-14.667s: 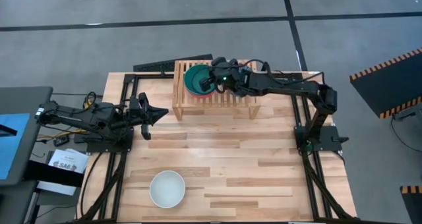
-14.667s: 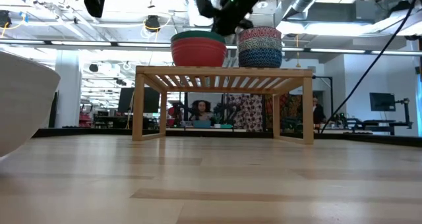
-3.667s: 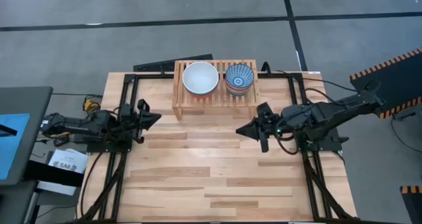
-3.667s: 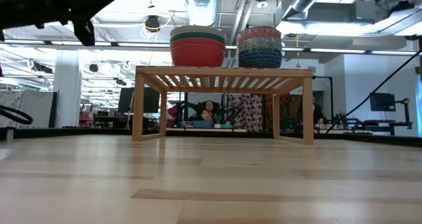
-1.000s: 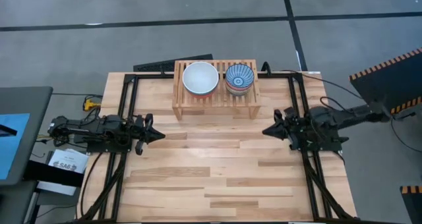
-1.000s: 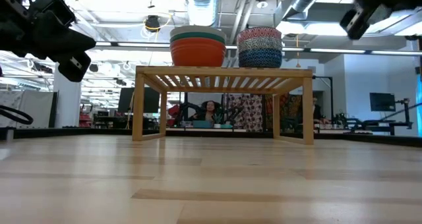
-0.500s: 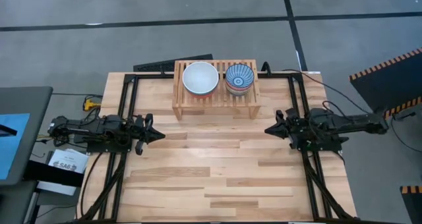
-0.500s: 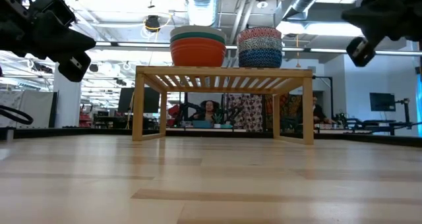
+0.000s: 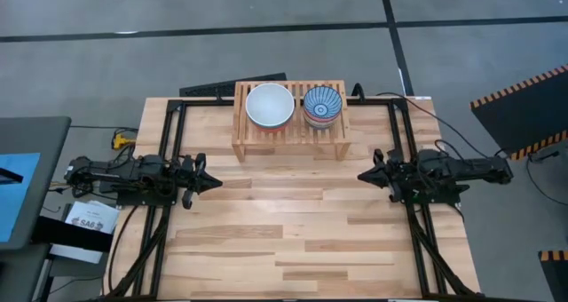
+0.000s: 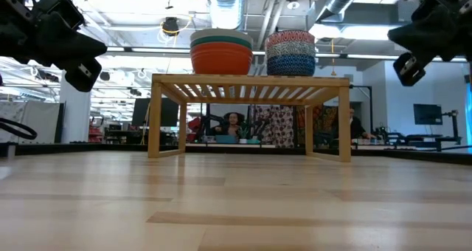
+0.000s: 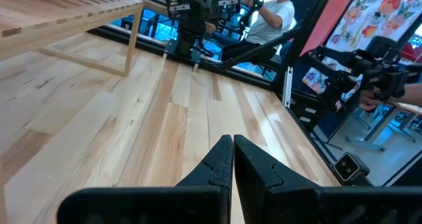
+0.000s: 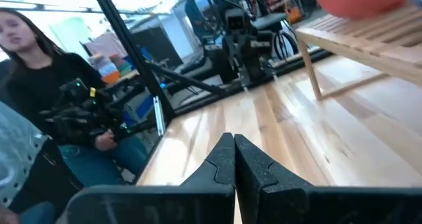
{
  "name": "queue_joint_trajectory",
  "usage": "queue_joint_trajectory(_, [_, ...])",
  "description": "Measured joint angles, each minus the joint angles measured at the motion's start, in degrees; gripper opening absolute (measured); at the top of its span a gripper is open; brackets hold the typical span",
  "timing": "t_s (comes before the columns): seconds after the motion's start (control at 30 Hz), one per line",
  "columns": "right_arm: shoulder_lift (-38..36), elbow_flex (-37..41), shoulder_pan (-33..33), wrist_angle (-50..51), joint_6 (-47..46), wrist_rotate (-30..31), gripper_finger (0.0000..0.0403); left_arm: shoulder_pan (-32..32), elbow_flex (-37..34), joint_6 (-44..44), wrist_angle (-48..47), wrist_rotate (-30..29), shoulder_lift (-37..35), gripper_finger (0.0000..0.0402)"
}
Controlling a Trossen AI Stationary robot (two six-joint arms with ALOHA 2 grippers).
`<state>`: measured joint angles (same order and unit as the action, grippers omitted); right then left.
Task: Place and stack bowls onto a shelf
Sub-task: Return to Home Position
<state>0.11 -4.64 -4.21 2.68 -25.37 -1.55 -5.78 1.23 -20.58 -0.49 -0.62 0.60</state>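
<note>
The left claw and right claw are hanging closed, well apart from the shelf. Stacked bowls are sitting on it.

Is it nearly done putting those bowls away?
It looks finished. On the shelf a white bowl tops one stack and a blue-striped bowl the other; none lies on the tabletop. The left gripper and right gripper are shut and empty at the table's sides. Nothing seems left.

robotics lab, exposed ceiling ducts, other arm rigs, hazard-striped floor edging
</note>
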Motion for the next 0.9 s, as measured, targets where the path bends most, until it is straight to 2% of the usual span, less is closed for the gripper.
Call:
queue_joint_trajectory(0.13, [-0.07, 4.15, -0.86, -6.72, 0.52, 0.23, 0.0018, 0.00, 0.00, 0.00, 0.00, 0.00, 0.01, 0.0000])
queue_joint_trajectory(0.37, [-0.05, 4.15, 0.15, -4.86, 10.29, 0.24, 0.0019, 0.00, 0.00, 0.00, 0.00, 0.00, 0.13, 0.0000])
queue_joint_trajectory(0.5, [-0.04, 4.17, 1.77, -4.29, 12.22, 0.05, 0.0020, 0.00, 0.00, 0.00, 0.00, 0.00, 0.13, 0.0000])
queue_joint_trajectory(0.9, [1.09, 4.19, 1.21, -3.70, 16.02, -0.01, 0.0031, 0.00, 0.00, 0.00, 0.00, 0.00, 0.13, 0.0000])
